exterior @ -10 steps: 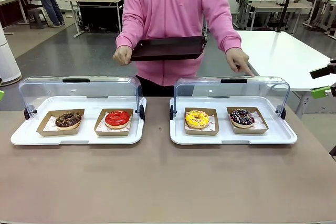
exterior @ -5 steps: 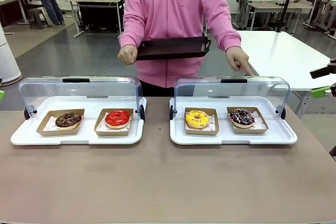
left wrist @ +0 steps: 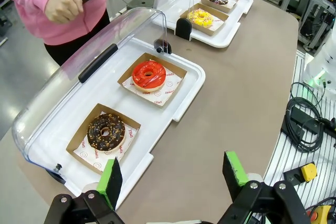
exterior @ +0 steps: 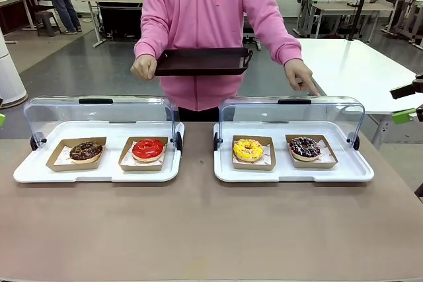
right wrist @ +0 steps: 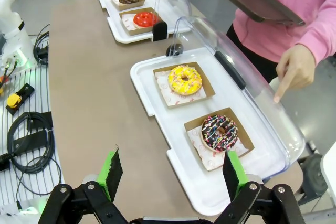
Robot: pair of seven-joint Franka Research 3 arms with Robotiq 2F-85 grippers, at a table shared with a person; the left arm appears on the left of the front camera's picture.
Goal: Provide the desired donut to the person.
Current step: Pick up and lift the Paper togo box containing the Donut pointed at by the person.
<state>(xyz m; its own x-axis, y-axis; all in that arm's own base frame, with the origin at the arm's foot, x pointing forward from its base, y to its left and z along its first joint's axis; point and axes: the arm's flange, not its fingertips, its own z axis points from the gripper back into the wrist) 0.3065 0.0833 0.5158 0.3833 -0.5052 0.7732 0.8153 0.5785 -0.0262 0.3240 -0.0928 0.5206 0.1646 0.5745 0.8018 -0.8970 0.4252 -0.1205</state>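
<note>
The person (exterior: pixel 205 4) in a pink hoodie stands at the far side, holding a dark serving tray (exterior: pixel 201 61) in one hand. The other hand (exterior: pixel 301 74) points a finger down at the right case's lid, above the dark sprinkled donut (exterior: pixel 305 146). Beside that one lies a yellow donut (exterior: pixel 248 150). The left case holds a red donut (exterior: pixel 147 148) and a chocolate donut (exterior: pixel 86 150). My left gripper (left wrist: pixel 170 179) hangs open above the table beside the left case. My right gripper (right wrist: pixel 172 174) is open too, near the sprinkled donut (right wrist: pixel 219 132), holding nothing.
Each donut sits in a brown paper boat on a white display tray (exterior: pixel 291 175) with its clear lid (exterior: pixel 291 113) swung up at the back. Wide bare tabletop (exterior: pixel 211 229) lies in front of both cases. Cables and a yellow button box (left wrist: pixel 307 171) lie beyond the table's edge.
The person has shifted the dark tray a little to the left; the pointing hand stays over the right lid. Neither gripper has moved.
</note>
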